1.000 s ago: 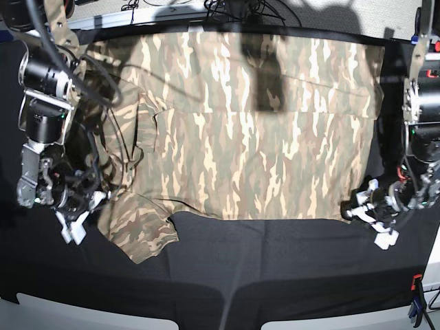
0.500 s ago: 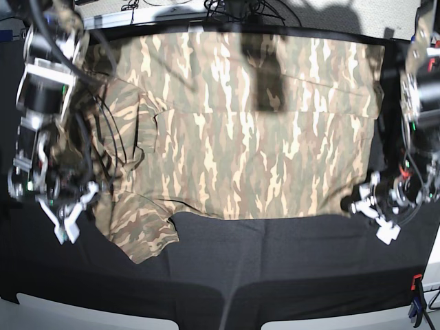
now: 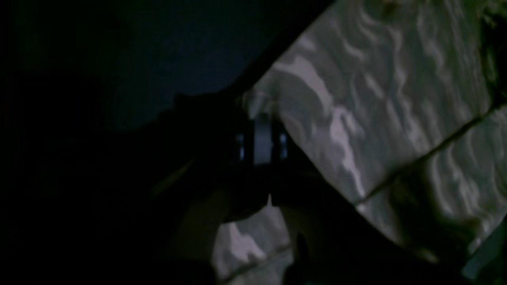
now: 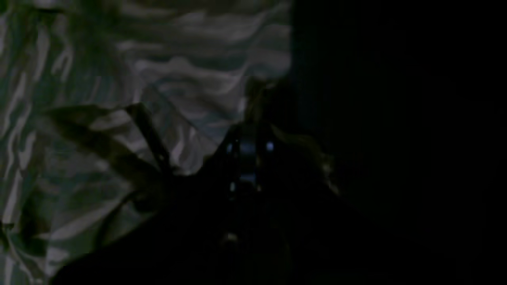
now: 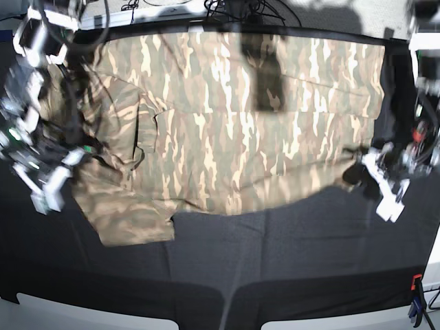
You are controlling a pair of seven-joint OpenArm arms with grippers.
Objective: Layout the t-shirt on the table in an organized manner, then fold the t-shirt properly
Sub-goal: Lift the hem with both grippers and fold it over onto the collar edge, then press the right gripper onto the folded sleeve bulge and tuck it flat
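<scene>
The left claw (image 5: 366, 168), on the base view's right, is closed on the near right corner of the shirt (image 5: 234, 117). Its wrist view, dark and blurred, shows the fingers (image 3: 261, 138) pressed together with the camouflage edge of the shirt pinched at their tips. The right claw (image 5: 69, 161), on the base view's left, is closed on the shirt at the sleeve side. In its wrist view the fingers (image 4: 247, 152) meet over dim folds of cloth, though the exact pinch is lost in the dark.

The shirt lies spread wide across the far half of the bench (image 5: 275, 268), which is covered in black. Its near hem sags in a curve between the two claws. The sleeve (image 5: 127, 216) at the left sticks out toward the near side, rumpled. A dark shadow (image 5: 265, 75) falls across the upper middle of the shirt.

Cables (image 5: 237, 8) lie along the far edge of the bench. A red and blue clamp (image 5: 416, 302) grips the near right corner. Both arms are blurred in the base view.
</scene>
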